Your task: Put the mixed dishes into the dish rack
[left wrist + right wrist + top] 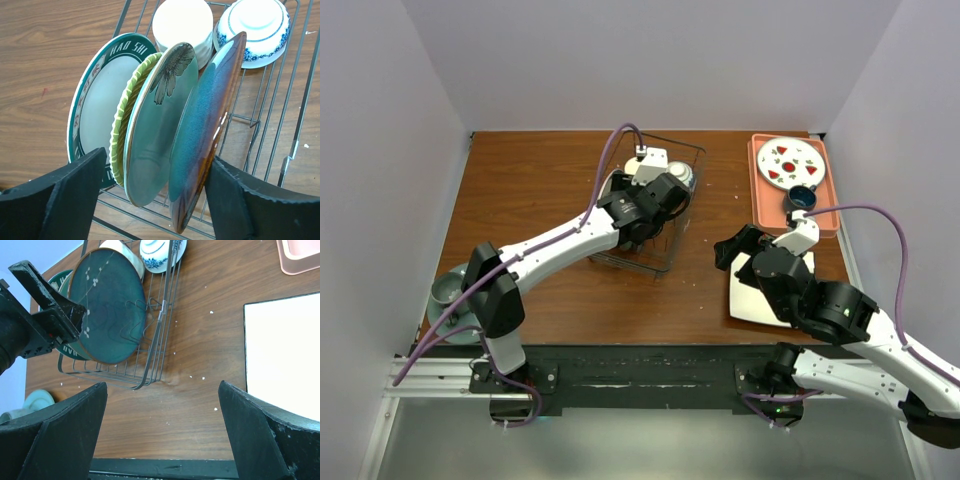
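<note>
The dish rack (660, 268) stands mid-table. In it, on edge, are the white plate with dark patterned rim (97, 100), a ribbed yellow-green rim (121, 125), the pale green flower plate (160, 115) and the teal-blue plate (200, 125). The cream mug (182, 25) and the blue-white bowl (255, 30) lie upside down behind them. My left gripper (157, 200) is open, straddling the flower plate and the teal-blue plate; its right finger (260, 205) touches the teal-blue plate. My right gripper (162, 440) is open and empty over bare wood, left of the white square plate (282, 355).
A pink tray (760, 190) at the back right holds the white plate with red marks (792, 162) and the dark blue cup (802, 197). The grey-green plate with a small grey cup (445, 300) sits at the table's near left edge.
</note>
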Controlling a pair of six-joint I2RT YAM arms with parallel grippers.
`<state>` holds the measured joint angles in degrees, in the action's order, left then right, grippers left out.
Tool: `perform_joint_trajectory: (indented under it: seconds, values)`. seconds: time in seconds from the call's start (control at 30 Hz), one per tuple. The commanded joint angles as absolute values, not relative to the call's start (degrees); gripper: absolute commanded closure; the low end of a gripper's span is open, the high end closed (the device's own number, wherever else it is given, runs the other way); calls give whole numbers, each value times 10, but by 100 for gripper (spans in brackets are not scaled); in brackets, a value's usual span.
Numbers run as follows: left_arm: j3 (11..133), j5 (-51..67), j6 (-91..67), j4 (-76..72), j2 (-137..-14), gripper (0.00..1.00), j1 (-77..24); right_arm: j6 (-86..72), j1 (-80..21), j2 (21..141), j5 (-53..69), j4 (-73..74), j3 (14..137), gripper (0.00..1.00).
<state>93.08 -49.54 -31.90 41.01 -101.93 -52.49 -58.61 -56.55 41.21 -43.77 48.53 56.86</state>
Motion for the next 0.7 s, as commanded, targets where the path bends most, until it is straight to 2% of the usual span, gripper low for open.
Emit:
perform_joint_trajectory:
  seconds: [0.0,0.37,0.67]
  values:
    - [949,-526,-310,399,-981,17,-510,-598,-563,413,-449,475,567,3]
    - [927,-478,-272,400,-954,14,-506,-597,-563,418,-449,472,566,3]
    - [947,-496,-287,419,-968,21,-490,-597,-563,419,-444,473,564,3]
